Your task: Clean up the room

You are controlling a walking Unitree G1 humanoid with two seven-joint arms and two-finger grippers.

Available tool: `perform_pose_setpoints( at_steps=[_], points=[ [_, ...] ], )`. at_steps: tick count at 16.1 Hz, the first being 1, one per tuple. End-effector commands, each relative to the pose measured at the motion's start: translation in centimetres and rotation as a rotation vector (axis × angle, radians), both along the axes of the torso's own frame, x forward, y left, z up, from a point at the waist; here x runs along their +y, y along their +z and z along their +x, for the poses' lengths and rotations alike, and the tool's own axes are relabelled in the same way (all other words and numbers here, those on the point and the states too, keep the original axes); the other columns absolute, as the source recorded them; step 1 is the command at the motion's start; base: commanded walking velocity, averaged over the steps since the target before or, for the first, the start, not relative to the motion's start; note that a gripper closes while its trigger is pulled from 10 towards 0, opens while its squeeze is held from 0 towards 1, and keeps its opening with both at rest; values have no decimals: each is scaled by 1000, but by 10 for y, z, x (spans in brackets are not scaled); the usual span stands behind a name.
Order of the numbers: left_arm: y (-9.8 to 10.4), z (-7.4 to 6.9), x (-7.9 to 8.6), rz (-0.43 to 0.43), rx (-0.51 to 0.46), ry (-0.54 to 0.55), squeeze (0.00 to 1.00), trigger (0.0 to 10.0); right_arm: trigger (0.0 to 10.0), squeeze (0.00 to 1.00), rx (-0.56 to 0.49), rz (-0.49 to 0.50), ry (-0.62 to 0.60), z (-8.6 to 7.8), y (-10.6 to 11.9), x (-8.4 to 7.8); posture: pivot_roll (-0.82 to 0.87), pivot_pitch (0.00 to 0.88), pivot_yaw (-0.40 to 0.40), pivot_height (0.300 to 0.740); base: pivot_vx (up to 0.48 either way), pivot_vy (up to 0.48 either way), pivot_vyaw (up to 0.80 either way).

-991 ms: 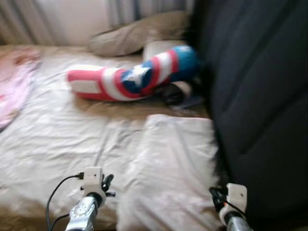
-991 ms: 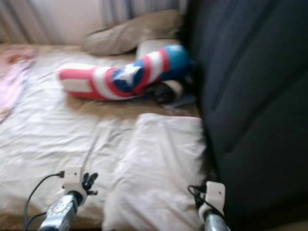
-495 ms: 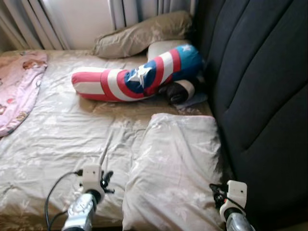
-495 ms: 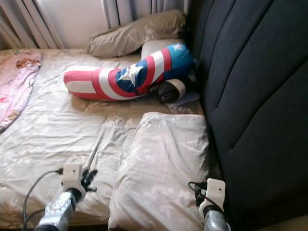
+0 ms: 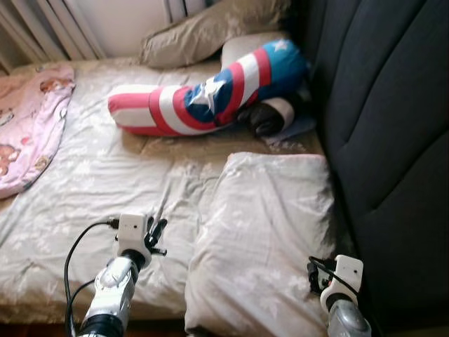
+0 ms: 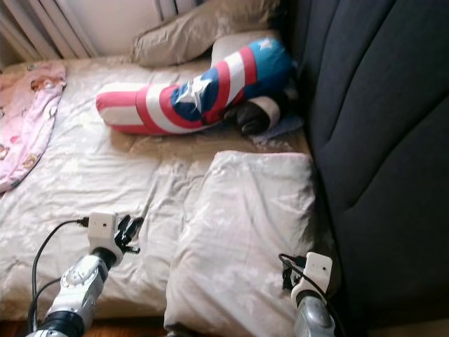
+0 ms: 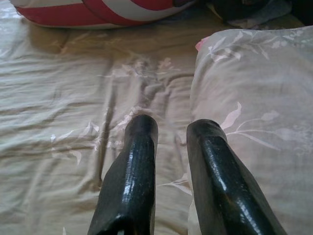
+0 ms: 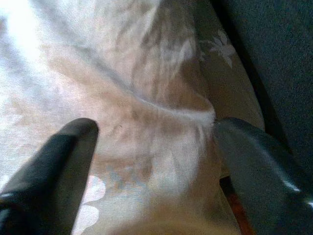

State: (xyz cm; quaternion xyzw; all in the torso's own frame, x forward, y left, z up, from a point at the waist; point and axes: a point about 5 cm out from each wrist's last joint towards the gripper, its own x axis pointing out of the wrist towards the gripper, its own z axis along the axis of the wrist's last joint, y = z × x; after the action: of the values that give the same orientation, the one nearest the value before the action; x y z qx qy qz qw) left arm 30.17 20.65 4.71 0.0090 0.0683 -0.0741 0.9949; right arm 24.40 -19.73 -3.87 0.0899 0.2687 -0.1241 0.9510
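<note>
Pillow (image 5: 263,246) sits at the bed's (image 5: 84,182) near edge, against the dark headboard (image 5: 393,140) at 3 o'clock. Your right gripper (image 8: 151,147) hovers over its corner, fingers spread wide; your left gripper (image 7: 168,142) is raised over the sheet at its 9 o'clock side, fingers nearly together, a small gap left. Risk: the right fingers snag loose fabric only, or jam against the headboard. Striped bolster (image 5: 203,98) at 12 is well apart.

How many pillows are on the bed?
4: the floral pillow nearest the robot, the long star-and-stripes pillow behind it, a beige pillow by the curtains, and a pale one partly hidden. More may be hidden.
</note>
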Motion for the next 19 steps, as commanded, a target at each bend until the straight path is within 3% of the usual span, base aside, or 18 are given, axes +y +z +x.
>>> perform_pose_setpoints(
  at_steps=[1, 6, 10, 16, 17, 19],
  points=[
    [1, -4, 6, -6, 5, 2, 0, 10000, 10000, 0, 37, 6, -12, -4, -4, 0, 79, 236, 90, 740, 0, 0, 0],
    [19, -11, 5, 14, -44, -54, 0, 10000, 10000, 0, 70, 9, -26, -5, -6, -3, 123, 275, 123, 740, 0, 0, 0],
    [31, -24, 13, 30, -42, -50, 0, 10000, 10000, 0, 193, 18, 7, -26, -24, 8, 159, 292, 145, 740, 0, 0, 0],
    [41, -32, 11, 37, -28, -63, 0, 10000, 10000, 0, 261, 89, 57, -38, -34, 26, 182, 303, 151, 740, 0, 0, 0],
    [42, -33, 12, 38, -26, -63, 0, 10000, 0, 0, 288, 94, 82, -41, -36, 29, 185, 304, 152, 740, 0, 0, 0],
    [43, -34, 11, 38, -20, -65, 0, 10000, 0, 0, 306, 95, 103, -42, -38, 33, 187, 305, 153, 740, 0, 0, 0]
  ],
)
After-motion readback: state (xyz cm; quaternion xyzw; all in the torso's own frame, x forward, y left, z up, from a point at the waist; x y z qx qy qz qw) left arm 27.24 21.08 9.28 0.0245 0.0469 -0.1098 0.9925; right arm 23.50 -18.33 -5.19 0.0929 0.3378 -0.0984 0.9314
